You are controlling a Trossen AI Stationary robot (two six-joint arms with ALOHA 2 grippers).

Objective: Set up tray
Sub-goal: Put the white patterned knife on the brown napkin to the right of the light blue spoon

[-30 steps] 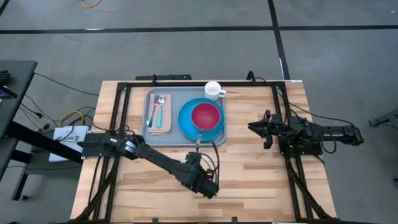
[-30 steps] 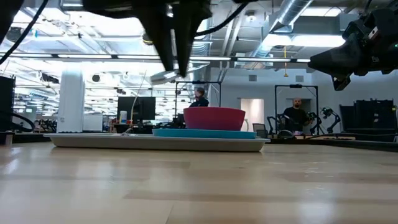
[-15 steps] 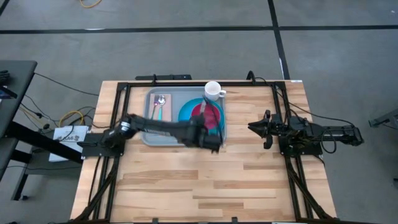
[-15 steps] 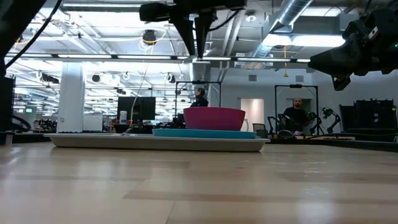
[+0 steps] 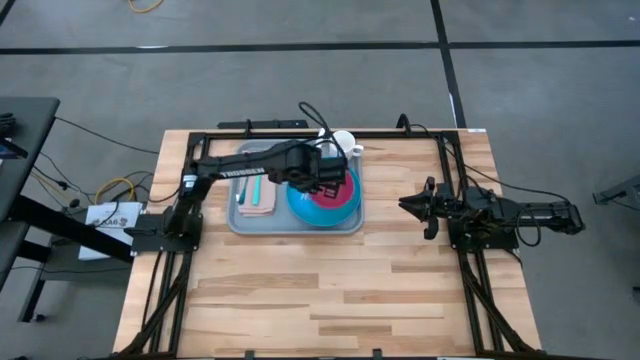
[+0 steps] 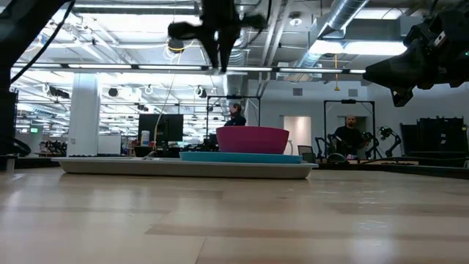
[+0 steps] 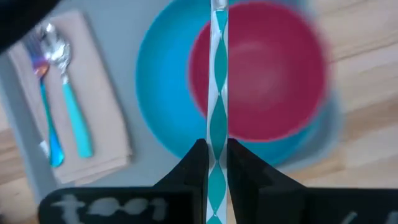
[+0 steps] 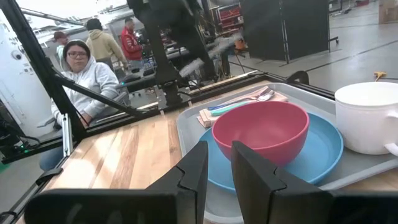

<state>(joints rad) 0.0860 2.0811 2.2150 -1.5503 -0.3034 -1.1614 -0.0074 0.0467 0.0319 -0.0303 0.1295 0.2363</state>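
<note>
The light-grey tray (image 5: 238,222) lies at the table's far middle. On it rest a blue plate (image 5: 303,205) with a red bowl (image 5: 347,192), and a tan napkin (image 5: 256,198) carrying a spoon and fork. A white mug (image 5: 343,143) sits at the tray's far right corner. My left gripper (image 5: 328,178) hovers above the bowl (image 7: 267,74), shut on a teal-and-white striped straw (image 7: 217,74). My right gripper (image 5: 404,205) waits right of the tray, open and holding nothing, facing the bowl (image 8: 261,130). My left gripper (image 7: 216,146) pinches the striped straw between its two fingers (image 7: 198,163), gripping a stretch of it (image 7: 217,132) whose place along the straw is hidden by the fingers. It points down from above, and the straw runs on along the fingers. The straw is lifted clear, over the bowl's rim.
A black frame (image 5: 300,133) rims the table, with rails running along the left and right sides. Bare wood (image 5: 330,290) stretches from the tray to the near edge. People sit and stand in the room beyond the table (image 8: 81,68).
My left arm has swung from the table's near middle toward the far edge and up over the tray, carrying the straw, and now hangs above the bowl. Tray, plate, bowl and mug have stayed put.
</note>
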